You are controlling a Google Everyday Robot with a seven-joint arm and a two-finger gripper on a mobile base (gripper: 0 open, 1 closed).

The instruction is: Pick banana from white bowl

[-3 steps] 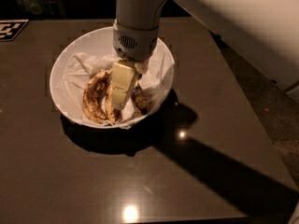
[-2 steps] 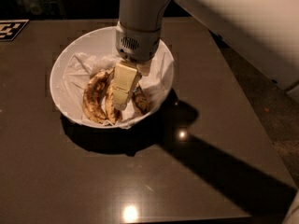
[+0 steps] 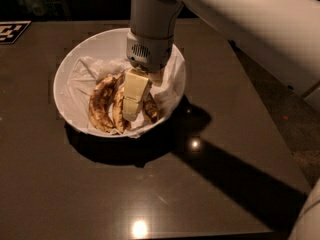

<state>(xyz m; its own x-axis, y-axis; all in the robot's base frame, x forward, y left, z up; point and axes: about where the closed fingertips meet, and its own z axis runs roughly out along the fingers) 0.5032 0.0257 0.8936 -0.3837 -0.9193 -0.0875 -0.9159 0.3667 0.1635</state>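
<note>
The white bowl (image 3: pixel 75 64), lined with crumpled white paper, stands on the dark table and holds three bananas. My gripper (image 3: pixel 134 101) reaches down into the bowl and is still moving down, open, over the pile. A yellower banana (image 3: pixel 118 115) lies right under and beside it, mostly covered; no blue sticker shows. A broad brown-blotched banana (image 3: pixel 100 106) lies to its left. A darker brown banana (image 3: pixel 150 109) lies to its right. Nothing is lifted off the bowl.
The dark brown table (image 3: pixel 150 194) runs to an edge at the right, with floor beyond. My white arm (image 3: pixel 240 24) crosses above the table's right back part. A black-and-white marker tag (image 3: pixel 11 31) lies at the far left.
The gripper's wrist has shifted very slightly to the right over the bowl. The bananas and the bowl have not moved.
</note>
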